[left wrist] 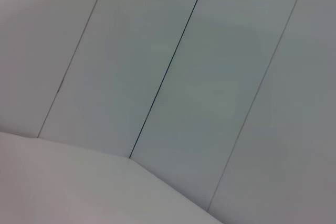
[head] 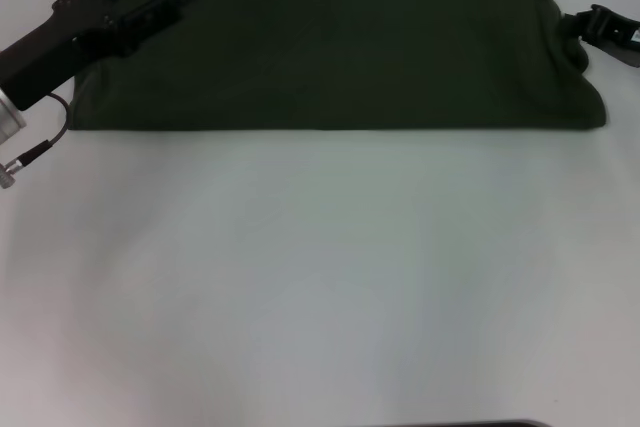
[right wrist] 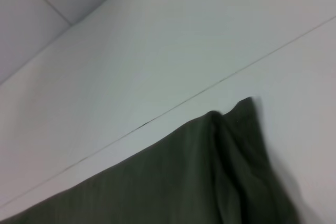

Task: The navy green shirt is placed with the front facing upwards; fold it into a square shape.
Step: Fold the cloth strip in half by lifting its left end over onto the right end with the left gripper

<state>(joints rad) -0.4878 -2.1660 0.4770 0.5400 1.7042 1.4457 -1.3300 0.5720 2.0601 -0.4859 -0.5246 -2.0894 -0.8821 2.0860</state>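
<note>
Shirt: the navy green shirt (head: 340,42) lies flat along the far part of the white table (head: 320,277), folded into a wide band with its plain side up; no letters show. Its near edge runs straight across, and the right end is bunched into a few folds.
Left gripper: the left gripper (head: 160,2) sits over the shirt's far left corner, its black body lying on the cloth; it is released.
Right gripper: the right gripper (head: 590,25) is at the shirt's right edge, touching the bunched cloth; its grip cannot be told.
Right wrist view: shows the shirt's puckered corner (right wrist: 236,145) on the table.
Left wrist view: shows only pale wall panels (left wrist: 173,77) and the table's surface.
</note>
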